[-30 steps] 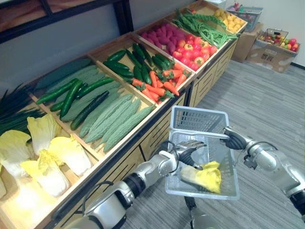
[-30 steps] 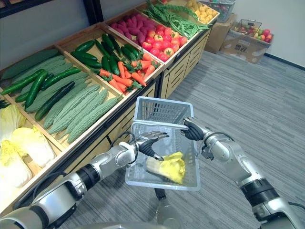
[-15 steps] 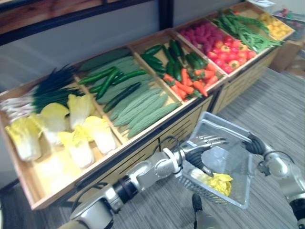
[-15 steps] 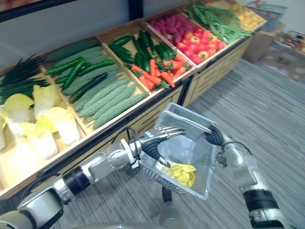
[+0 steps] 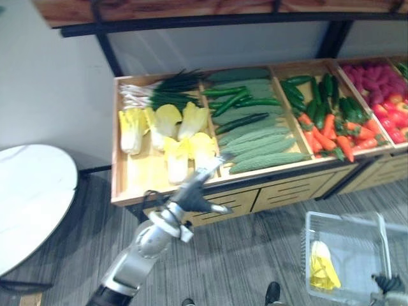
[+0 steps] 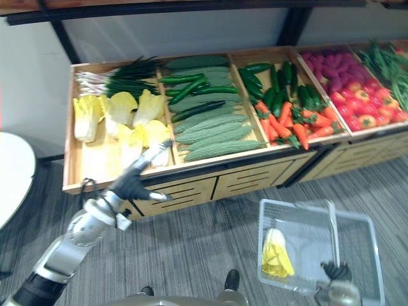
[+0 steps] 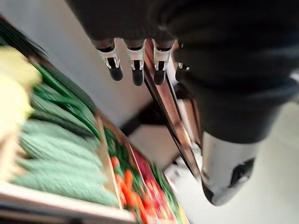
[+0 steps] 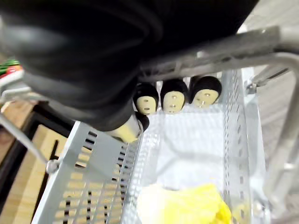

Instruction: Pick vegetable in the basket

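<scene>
One cabbage (image 6: 275, 256) lies in the basket (image 6: 294, 202) at five o'clock, its handle clasped in the curled fingers of the right hand (image 6: 336, 273); the left hand (image 6: 132, 185), fingers straight and empty, hovers by shelf cabbages (image 6: 121, 109) at ten o'clock, likely light, bruisable, best gripped at the firm base.

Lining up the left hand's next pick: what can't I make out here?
Whether the left hand touches the shelf cabbages: eye views, the hand overlaps them.
The right hand on the basket: cut off by the eye views' bottom edge.
The green vegetables: blurred in the left wrist view.
</scene>
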